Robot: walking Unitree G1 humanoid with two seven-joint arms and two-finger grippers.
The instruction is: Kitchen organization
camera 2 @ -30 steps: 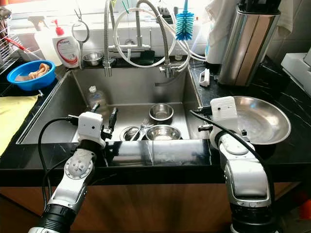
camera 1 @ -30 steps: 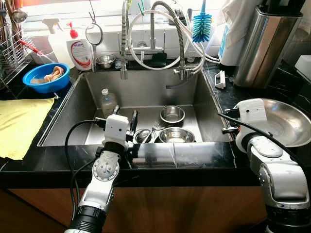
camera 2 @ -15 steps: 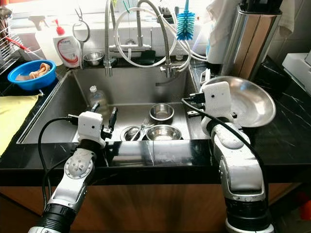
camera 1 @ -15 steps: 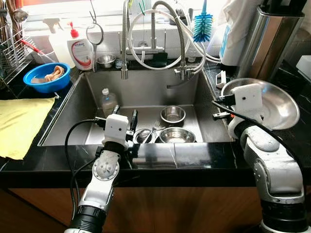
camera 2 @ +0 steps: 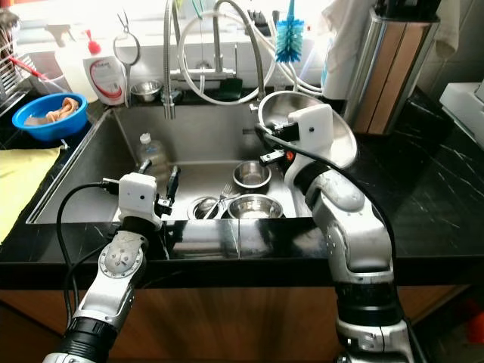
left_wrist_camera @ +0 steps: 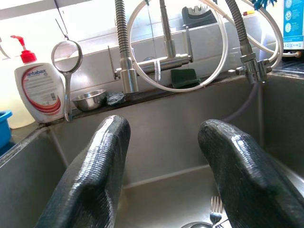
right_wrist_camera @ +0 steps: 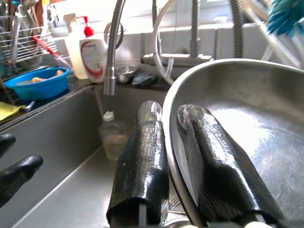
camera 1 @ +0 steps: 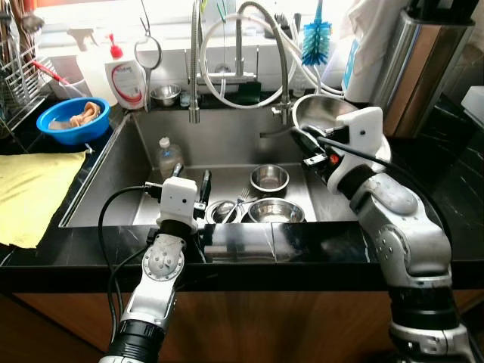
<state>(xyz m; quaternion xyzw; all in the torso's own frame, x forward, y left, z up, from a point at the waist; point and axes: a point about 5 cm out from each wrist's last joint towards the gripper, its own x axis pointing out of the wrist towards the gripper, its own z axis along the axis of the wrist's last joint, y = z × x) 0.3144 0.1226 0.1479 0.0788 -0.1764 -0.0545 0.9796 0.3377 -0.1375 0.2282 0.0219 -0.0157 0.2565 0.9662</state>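
Black fingers of the right gripper (right_wrist_camera: 173, 156) are clamping the rim of a large shiny steel bowl (camera 2: 333, 128), holding it tilted above the stainless sink (camera 1: 227, 147). The left gripper (left_wrist_camera: 164, 166), fingers apart, is hovering over the sink's near edge. Black marble countertop (camera 2: 431, 197) is flanking the basin.

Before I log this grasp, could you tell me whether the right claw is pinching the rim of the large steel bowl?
Yes, the right claw has one finger on each side of the large steel bowl rim, clamped on it.
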